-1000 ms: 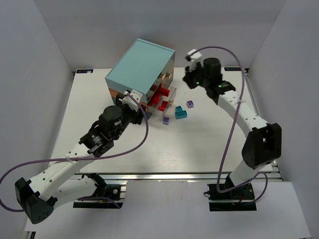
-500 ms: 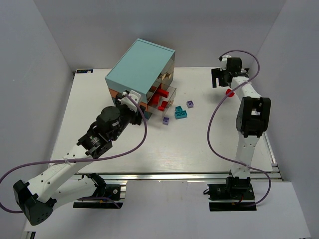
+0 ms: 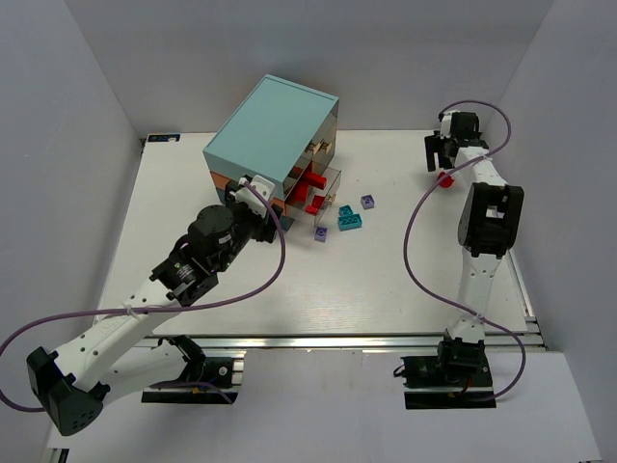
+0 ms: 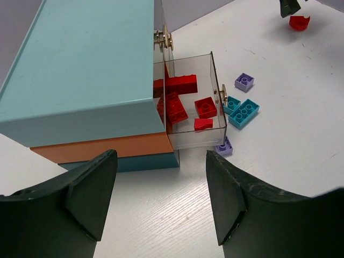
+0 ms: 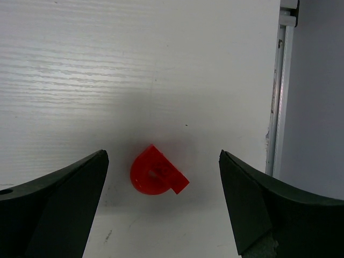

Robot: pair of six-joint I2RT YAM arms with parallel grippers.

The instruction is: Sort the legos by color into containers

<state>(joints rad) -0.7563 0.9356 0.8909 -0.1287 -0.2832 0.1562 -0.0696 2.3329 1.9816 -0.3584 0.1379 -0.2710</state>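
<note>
Spread wide, the right gripper (image 5: 162, 158) is hovering over a red rounded lego (image 5: 157, 177) and gripping nothing. The piece is lying on the white table (image 5: 80, 64) between the two fingers, apart from both (how high the fingertips are hanging above it is hard to judge from the wrist view). It is sitting near the table's right edge, where a metal rail (image 5: 279, 107) is running, with bare tabletop on its other sides.

The left gripper (image 4: 160, 161) is likewise gaping open and empty, facing the chest (image 4: 80, 64) toward the far left of the table. One clear-walled drawer (image 4: 196, 137) is standing pulled out, holding several red bricks (image 4: 177, 107). Two teal bricks (image 4: 242, 110) and two lavender bricks (image 4: 244, 81) are lying just beside the drawer's front, well apart from the red rounded lego, with open tabletop stretching between them.
</note>
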